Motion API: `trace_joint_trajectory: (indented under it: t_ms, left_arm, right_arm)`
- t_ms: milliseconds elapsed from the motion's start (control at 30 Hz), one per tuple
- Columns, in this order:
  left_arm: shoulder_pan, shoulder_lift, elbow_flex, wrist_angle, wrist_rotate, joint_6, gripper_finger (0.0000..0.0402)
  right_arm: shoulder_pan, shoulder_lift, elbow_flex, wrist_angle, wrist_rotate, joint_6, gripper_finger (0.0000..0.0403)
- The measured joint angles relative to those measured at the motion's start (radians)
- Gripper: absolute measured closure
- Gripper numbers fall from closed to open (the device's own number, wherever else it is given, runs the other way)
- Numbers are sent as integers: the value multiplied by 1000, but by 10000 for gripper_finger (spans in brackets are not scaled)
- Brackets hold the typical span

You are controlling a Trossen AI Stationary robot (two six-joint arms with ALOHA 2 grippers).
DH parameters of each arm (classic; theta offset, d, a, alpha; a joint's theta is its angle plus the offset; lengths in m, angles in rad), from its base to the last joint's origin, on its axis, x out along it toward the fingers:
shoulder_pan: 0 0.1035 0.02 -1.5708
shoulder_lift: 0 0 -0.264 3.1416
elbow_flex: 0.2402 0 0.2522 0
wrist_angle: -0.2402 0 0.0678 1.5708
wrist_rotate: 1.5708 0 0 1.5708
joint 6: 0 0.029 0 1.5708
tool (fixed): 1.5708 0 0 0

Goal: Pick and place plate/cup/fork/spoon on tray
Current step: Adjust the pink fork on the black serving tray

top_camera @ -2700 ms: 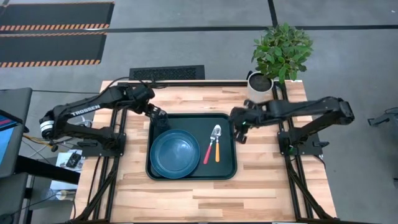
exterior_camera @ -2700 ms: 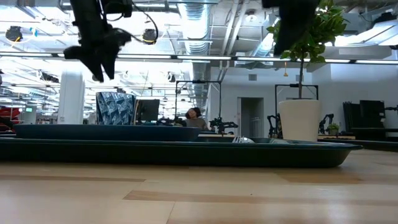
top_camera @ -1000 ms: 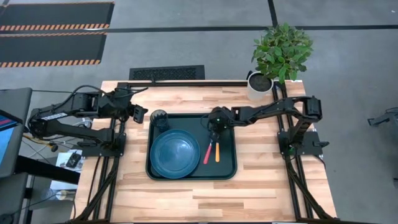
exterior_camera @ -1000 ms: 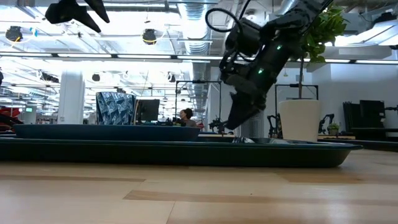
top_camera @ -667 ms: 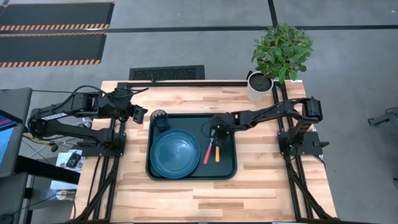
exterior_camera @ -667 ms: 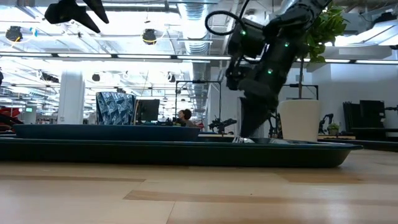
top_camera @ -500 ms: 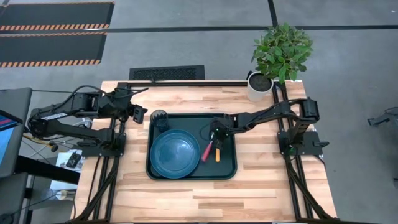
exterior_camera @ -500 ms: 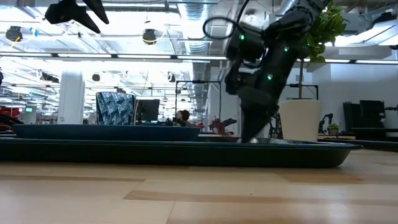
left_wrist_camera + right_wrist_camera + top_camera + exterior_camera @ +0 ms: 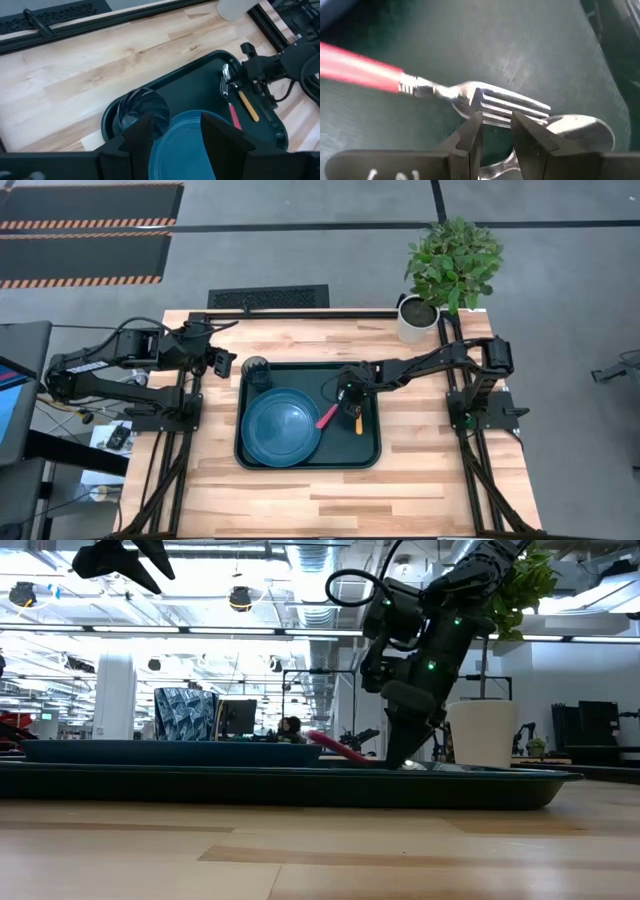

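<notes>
- Four pieces lie inside the tray (image 9: 300,377): the plate (image 9: 280,428) at its left, the cup (image 9: 256,369) in the far-left corner, the fork (image 9: 327,416) and spoon (image 9: 358,424) side by side on the right.
- Right gripper (image 9: 347,393) is down on the tray floor, its fingers (image 9: 470,135) part open around the fork's tines. The low view shows the red handle tilted up off the tray, pointing toward the plate.
- Left gripper (image 9: 222,366) waits above the table (image 9: 420,480) just beside the tray's far-left corner, fingers spread and empty.
- Step in hand, as I read it: settling the fork. To do it well, make the pinch square across the thin neck so it cannot swivel, and steer clear of the spoon's bowl, which sits right against the tines.
- Lower the handle flat before letting go, short of the plate's rim, or it may ride up on it.
- Fork and spoon heads are smooth, shiny metal, thin and likely slippery. Their handles are slim, matte-looking plastic.
- Tray floor is dark green and faintly textured, with a raised edge. The plate is a round, glossy blue disc with a raised rim, and the cup is a dark, translucent tumbler.
</notes>
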Motion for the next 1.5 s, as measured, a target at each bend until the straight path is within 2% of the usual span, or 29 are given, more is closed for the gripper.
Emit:
trace_joint_trajectory:
  t_ms: [467, 600, 767, 1000, 1133, 1500]
  left_arm:
    - [0, 0, 0, 1, -38, 2, 248]
    - [0, 0, -12, 7, -49, 1, 248]
    - [0, 1, -50, 7, -48, -15, 248]
    - [0, 0, -88, 50, -53, -17, 248]
    - [0, 0, -90, 53, -53, -17, 248]
    - [0, 0, -90, 54, -54, -14, 248]
  right_arm:
    - [50, -19, 38, 45, 1, -43, 276]
    - [57, -20, 38, 2, 56, -8, 276]
    - [32, -21, 38, -73, 121, -1, 276]
    - [-19, -16, 38, -62, 154, -11, 276]
    - [-48, -16, 38, -61, 155, -11, 276]
    - [-24, -16, 38, -6, 138, -13, 276]
